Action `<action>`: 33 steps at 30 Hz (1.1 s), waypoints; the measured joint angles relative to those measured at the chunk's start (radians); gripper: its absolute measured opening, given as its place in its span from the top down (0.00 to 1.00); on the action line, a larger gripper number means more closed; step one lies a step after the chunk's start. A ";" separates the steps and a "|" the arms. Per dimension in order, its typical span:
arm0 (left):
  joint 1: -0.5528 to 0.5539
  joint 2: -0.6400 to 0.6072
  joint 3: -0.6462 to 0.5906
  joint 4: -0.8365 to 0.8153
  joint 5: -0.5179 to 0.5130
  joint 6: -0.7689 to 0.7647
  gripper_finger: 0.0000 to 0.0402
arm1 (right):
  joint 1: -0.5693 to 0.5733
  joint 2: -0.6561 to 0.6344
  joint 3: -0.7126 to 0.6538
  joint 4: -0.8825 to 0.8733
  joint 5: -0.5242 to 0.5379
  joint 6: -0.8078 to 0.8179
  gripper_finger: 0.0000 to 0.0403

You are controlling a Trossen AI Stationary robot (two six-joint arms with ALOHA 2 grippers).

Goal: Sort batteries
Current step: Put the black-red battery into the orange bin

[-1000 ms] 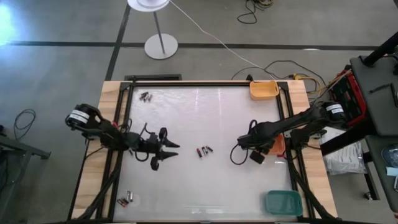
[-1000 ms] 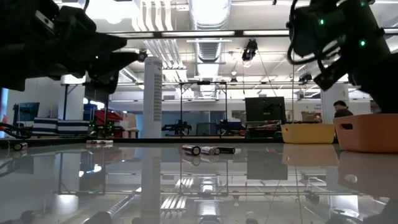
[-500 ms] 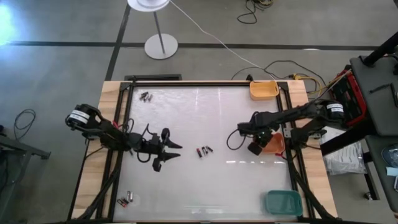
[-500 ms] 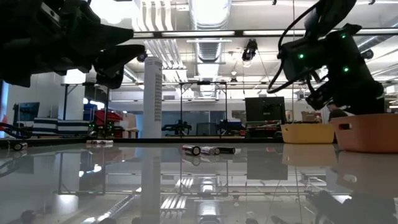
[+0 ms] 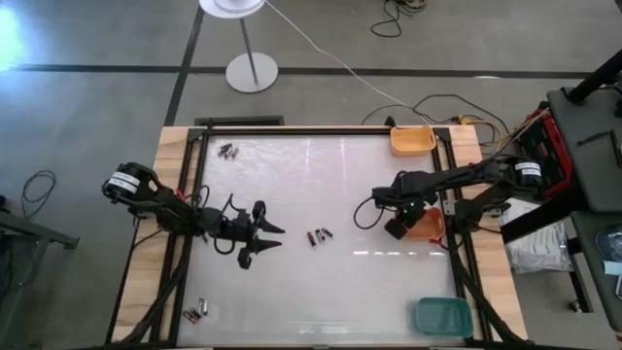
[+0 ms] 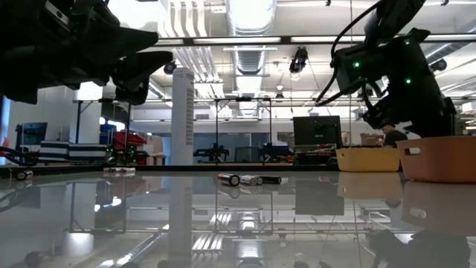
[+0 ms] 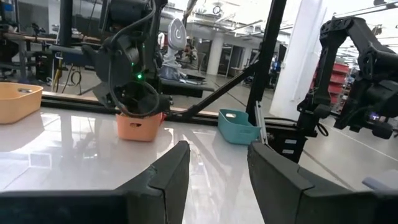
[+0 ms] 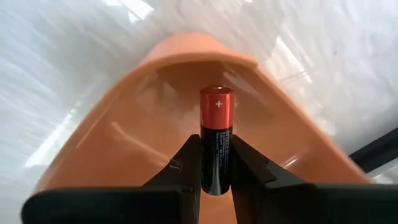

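1. Your right gripper [image 8: 214,168] has its fingers pinched on one battery [image 8: 216,138], gripping the black lower body; the red cap with the plus mark sticks out past the fingertips.
2. That battery hangs directly over the mouth of the orange tray [image 8: 186,59], whose floor lies beyond the fingertips.
3. Handling, by my guess: light, rigid, smooth-skinned and round. It will roll or twist out of a loose pinch. Take hold across the middle of the barrel, as you have here, not near an end.
4. Your left gripper [image 5: 260,239] hovers with fingers partly open and nothing between them.
5. The loose batteries [image 5: 319,235] lie on the table [image 5: 369,282] ahead of the left fingertips, a short reach off, not touching them.
6. More batteries sit in two far corners of the table: one lot [image 5: 227,151] and another [image 5: 195,313], both well away from either gripper.
7. Only the right wrist view shows the held battery. From above, the gripper hides it.
8. The high view shows all three piles at once, plus the yellow tray [image 5: 412,140] and teal tray [image 5: 442,316].
9. The low view confirms the middle pile lies flat, on its sides.
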 joint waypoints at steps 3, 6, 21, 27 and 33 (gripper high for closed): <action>0.000 0.000 0.001 0.008 0.000 0.002 0.64 | 0.000 -0.030 -0.005 0.001 -0.002 0.066 0.89; 0.000 0.000 0.021 0.014 0.000 0.002 0.64 | 0.000 -0.043 -0.031 0.005 0.005 0.118 0.89; -0.008 0.000 0.077 -0.062 0.001 0.010 0.64 | -0.002 -0.014 -0.120 0.144 0.003 0.177 0.89; -0.010 0.000 0.078 -0.042 0.001 0.011 0.64 | -0.002 -0.015 -0.138 0.157 0.002 0.173 0.84; -0.010 0.000 0.078 -0.025 0.001 0.012 0.64 | -0.002 -0.014 -0.138 0.159 0.003 0.162 0.84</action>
